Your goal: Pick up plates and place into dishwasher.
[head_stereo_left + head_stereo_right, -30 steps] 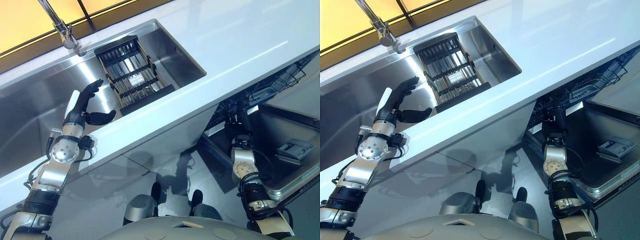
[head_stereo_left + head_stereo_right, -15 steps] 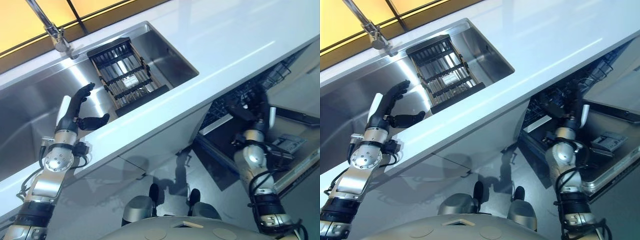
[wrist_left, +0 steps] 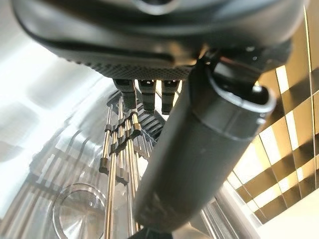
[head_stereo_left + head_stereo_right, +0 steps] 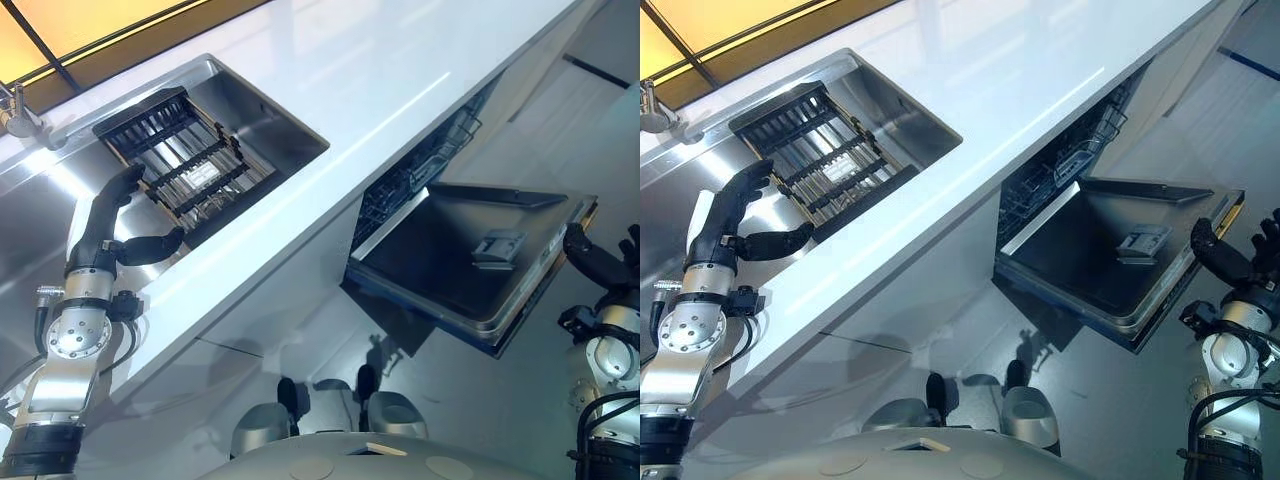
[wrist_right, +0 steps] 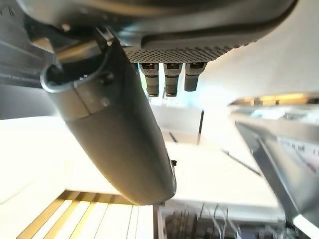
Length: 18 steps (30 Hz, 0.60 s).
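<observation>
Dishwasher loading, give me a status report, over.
Left hand open over the sink, by the dish rack, holding nothing. Right hand open beside the lowered dishwasher door. No plate in either hand. Door down, nothing blocking the dishwasher.

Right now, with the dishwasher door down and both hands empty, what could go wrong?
1. The right hand hangs open right beside the outer edge of the lowered dishwasher door; a swing inward could hit it.
2. The left hand is open in the sink next to the drying rack; its fingers could catch on the rack's bars.
</observation>
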Tool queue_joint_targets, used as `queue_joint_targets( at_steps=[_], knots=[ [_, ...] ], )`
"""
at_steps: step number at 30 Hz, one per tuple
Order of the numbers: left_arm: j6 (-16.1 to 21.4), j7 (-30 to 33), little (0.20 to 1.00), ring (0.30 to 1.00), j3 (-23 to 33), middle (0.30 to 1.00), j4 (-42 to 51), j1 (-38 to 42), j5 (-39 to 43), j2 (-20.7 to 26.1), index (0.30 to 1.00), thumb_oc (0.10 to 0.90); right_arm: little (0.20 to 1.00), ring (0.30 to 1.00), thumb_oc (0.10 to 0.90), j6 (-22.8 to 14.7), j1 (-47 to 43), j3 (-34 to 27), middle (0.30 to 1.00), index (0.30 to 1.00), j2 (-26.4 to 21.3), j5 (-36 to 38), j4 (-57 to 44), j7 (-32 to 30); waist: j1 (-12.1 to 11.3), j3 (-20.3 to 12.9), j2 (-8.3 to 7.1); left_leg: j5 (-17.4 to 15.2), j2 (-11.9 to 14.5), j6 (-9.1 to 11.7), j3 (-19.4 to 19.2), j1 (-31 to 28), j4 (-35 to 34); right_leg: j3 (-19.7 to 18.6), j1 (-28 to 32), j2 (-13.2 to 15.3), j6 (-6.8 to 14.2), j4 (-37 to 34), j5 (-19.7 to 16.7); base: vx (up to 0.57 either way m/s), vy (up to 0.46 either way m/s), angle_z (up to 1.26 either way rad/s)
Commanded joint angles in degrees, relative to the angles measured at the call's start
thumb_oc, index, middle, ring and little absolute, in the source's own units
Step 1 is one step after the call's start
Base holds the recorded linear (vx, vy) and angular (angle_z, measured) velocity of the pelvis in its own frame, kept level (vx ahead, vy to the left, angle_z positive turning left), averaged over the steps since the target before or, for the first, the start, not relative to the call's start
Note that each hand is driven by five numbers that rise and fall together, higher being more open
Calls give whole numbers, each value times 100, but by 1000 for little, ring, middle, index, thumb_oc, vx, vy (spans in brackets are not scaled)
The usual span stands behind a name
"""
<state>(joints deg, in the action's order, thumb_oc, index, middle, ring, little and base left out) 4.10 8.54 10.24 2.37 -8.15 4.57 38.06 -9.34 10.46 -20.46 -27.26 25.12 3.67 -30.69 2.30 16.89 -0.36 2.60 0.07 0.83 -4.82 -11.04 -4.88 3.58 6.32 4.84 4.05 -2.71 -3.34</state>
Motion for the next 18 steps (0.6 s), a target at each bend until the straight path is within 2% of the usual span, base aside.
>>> queue_joint_targets(
  at_steps=[1,5,8,12,16,18],
  knots=[
    [371,103,900,900,-41,900,-341,243,67,461,900,800,900,900,800,-431,-405,-371,900,900,-633,-253,153,-754,25,-344,-93,-627,-313,-310,-54,564,748,291,-335,-179,326,899,504,-10,-63,0],
    [334,104,900,900,-88,900,-437,353,84,541,900,800,900,900,800,-400,-364,-477,900,900,-592,168,663,-814,65,-292,-68,-686,-288,-315,-96,610,889,299,-404,-143,329,1064,559,-14,-61,0],
    [296,65,900,900,-94,900,-462,457,136,636,900,800,900,900,800,-515,-339,-458,900,900,-465,896,1454,-434,55,-225,-42,-767,-246,-313,-117,773,1205,334,-477,-44,299,1295,658,-30,-94,-8],
    [328,27,900,900,-177,900,-490,644,183,723,900,800,900,900,800,-746,-464,-359,900,900,-404,1274,2129,-510,-3,-105,-28,-891,-183,-304,-113,1044,1681,387,-589,70,238,1591,763,-35,-81,-6],
    [365,-40,900,900,-331,900,-491,879,375,844,900,800,900,900,800,-960,-695,-367,900,900,-545,1588,2858,-775,-73,88,27,-1008,-76,-249,-113,1389,2250,437,-692,169,139,1935,878,-17,-89,2],
    [394,52,900,900,-447,900,-433,1025,514,903,900,800,900,900,800,-1012,-875,-437,900,900,-765,1764,3266,-814,-99,273,82,-1049,-29,-213,-79,1712,2620,436,-806,216,61,2208,973,-58,-68,5]
  ],
)
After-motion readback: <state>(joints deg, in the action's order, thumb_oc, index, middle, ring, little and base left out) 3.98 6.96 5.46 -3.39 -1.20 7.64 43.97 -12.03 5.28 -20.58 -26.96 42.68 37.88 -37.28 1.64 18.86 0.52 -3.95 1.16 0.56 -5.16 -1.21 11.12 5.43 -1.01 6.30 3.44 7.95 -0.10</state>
